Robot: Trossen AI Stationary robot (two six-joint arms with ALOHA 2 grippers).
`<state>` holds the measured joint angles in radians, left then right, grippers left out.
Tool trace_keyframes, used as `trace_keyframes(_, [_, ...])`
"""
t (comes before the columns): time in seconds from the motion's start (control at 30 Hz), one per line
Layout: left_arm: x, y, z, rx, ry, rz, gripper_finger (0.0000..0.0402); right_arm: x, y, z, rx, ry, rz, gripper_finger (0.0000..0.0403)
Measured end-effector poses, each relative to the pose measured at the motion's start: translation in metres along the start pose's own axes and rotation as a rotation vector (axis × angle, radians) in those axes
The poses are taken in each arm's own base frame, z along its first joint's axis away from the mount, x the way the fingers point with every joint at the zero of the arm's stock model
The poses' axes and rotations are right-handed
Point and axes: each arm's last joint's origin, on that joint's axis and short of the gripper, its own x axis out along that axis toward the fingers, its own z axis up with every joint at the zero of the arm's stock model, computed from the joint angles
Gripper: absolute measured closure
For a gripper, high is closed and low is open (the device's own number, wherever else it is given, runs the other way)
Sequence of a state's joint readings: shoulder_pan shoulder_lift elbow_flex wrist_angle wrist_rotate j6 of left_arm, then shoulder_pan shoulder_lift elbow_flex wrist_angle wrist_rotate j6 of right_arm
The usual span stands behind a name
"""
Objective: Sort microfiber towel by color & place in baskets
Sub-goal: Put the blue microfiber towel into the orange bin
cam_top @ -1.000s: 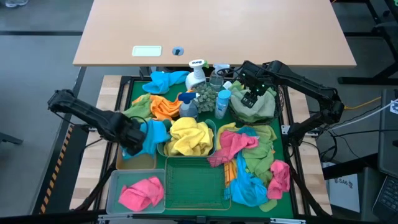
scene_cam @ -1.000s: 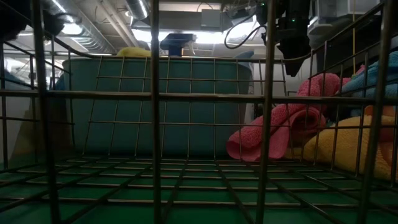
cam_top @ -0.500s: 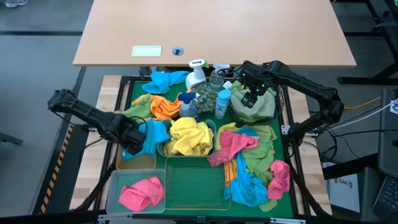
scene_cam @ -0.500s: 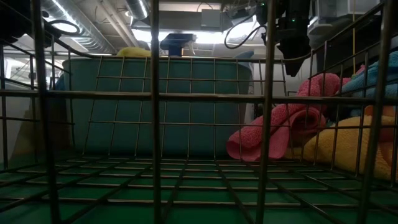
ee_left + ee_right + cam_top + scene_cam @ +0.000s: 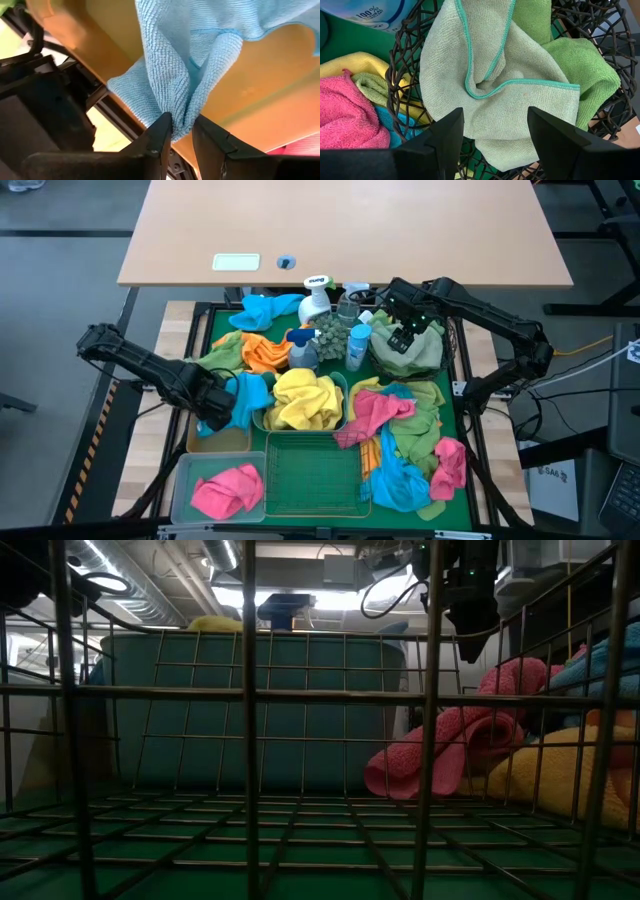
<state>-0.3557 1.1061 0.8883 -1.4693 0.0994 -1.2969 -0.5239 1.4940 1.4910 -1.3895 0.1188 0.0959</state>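
Observation:
My left gripper (image 5: pixel 216 416) is shut on a blue towel (image 5: pixel 246 396) at the table's left, above the tan tray (image 5: pixel 222 442). At the far right, my right gripper (image 5: pixel 495 145) hovers open over the round black wire-mesh basket (image 5: pixel 405 55), clear of the pale green towel (image 5: pixel 490 85) and brighter green towel (image 5: pixel 580 70) lying in it. Yellow towels (image 5: pixel 305 400) fill the teal tub (image 5: pixel 260 710). A pink towel (image 5: pixel 228 490) lies in the clear bin (image 5: pixel 185 475). The green wire basket (image 5: pixel 315 472) sits at the near middle. My left gripper pinches a bunched fold of the blue towel (image 5: pixel 181 120) between its two fingertips (image 5: pixel 161 131); several layers are gathered there. The fingers point down from above. The rest of the towel spreads out beyond the fingers over the tan tray (image 5: pixel 250 90).
Spray bottles (image 5: pixel 318 298) and a blue bottle (image 5: pixel 357 345) stand at the far middle, beside orange (image 5: pixel 262 352) and blue (image 5: pixel 262 308) towels. A heap of pink, green and blue towels (image 5: pixel 405 440) covers the table's right half. A wooden table (image 5: pixel 340 230) stands beyond.

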Motion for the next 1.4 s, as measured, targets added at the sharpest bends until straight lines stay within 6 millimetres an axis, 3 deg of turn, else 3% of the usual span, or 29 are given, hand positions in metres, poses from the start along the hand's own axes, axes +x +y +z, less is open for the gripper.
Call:
trace_keyframes(0.27, [0.0, -0.008, 0.003, 0.08, -0.049, -0.078, 0.033, 0.0, 0.0, 0.0, 0.0, 0.0, 0.0, 0.0182])
trace_keyframes(0.5, [-0.004, -0.024, 0.012, 0.187, -0.279, -0.19, 0.033, 0.0, 0.0, -0.001, -0.051, 0.008, -0.001, 0.0182])
trace_keyframes(1.0, [-0.001, -0.031, 0.023, 0.146, -0.36, -0.155, 0.033, 0.0, 0.0, -0.001, -0.051, 0.006, 0.0, 0.0182])
trace_keyframes(1.4, [-0.01, -0.056, 0.033, 0.15, -0.52, -0.38, 0.033, 0.0, 0.001, 0.007, -0.041, -0.072, 0.005, 0.0182])
